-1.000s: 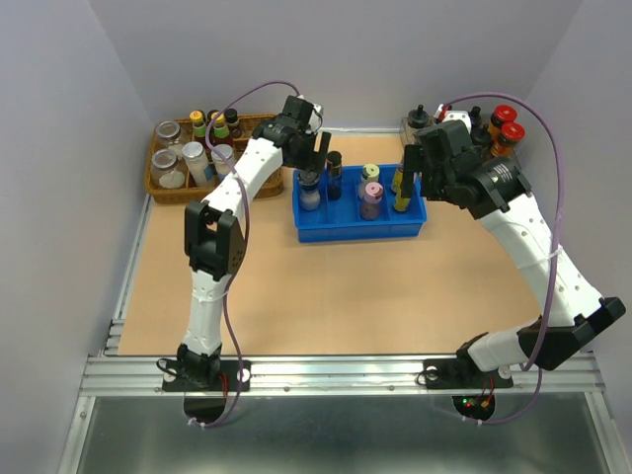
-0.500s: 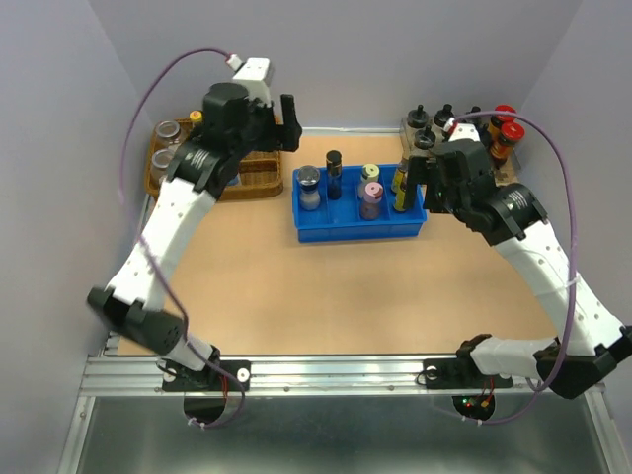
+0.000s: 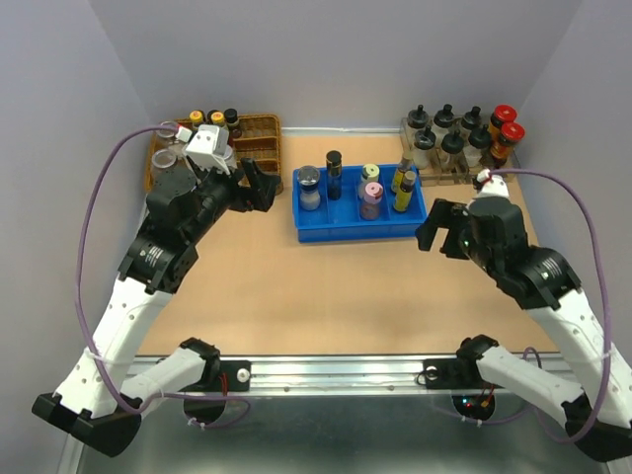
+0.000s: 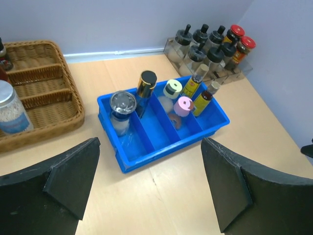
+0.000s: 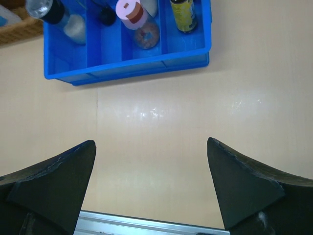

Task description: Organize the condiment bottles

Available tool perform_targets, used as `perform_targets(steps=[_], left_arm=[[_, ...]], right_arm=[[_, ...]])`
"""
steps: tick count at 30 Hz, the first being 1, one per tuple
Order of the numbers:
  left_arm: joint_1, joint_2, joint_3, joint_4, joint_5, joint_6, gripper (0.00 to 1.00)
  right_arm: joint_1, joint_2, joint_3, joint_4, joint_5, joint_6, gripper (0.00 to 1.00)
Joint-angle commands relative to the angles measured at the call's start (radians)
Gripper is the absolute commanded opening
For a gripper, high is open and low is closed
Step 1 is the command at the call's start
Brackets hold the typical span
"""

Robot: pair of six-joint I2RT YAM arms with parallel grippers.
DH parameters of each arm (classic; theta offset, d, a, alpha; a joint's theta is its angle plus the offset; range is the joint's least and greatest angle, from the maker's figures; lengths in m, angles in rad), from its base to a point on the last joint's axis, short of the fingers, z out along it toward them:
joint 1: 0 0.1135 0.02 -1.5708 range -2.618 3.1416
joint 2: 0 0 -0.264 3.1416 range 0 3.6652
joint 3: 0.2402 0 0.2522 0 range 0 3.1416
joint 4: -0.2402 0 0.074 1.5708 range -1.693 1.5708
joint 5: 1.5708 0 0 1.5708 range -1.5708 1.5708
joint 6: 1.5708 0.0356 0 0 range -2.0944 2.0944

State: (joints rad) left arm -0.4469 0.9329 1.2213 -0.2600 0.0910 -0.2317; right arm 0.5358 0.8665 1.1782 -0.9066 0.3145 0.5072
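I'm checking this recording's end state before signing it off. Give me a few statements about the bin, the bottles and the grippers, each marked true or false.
1. Six condiment bottles stand in the blue bin. True.
2. The pink-lidded jar shares a compartment with the silver-lidded jar. False: it is in the third compartment from the left with the pale-green-lidded jar, and the silver-lidded jar is in the left one.
3. The left gripper and the right gripper are both open and hold nothing. True.
4. The red-capped bottles stand in the blue bin. False: they are in the clear rack at the back right, next to the black-knobbed cruets.
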Motion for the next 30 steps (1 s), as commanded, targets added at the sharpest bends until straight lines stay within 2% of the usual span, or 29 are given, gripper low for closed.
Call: perform_targets(steps=[1, 7, 13, 30], left_arm=[[0.004, -0.064, -0.025, 0.070, 0.030, -0.020, 0.96], [0.004, -0.108, -0.048, 0.123, 0.061, -0.034, 0.96], [0.004, -0.098, -0.043, 0.116, 0.111, -0.034, 0.96], [0.004, -0.077, -0.028, 0.148, 0.107, -0.009, 0.98]], right_arm=[[-0.007, -0.132, -0.043, 0.069, -0.012, 0.040, 1.00], [-0.007, -0.289, -0.117, 0.058, 0.014, 0.085, 1.00], [-0.008, -0.362, -0.155, 0.026, 0.044, 0.129, 1.00], [-0.008, -0.345, -0.186, 0.017, 0.184, 0.139, 1.00]])
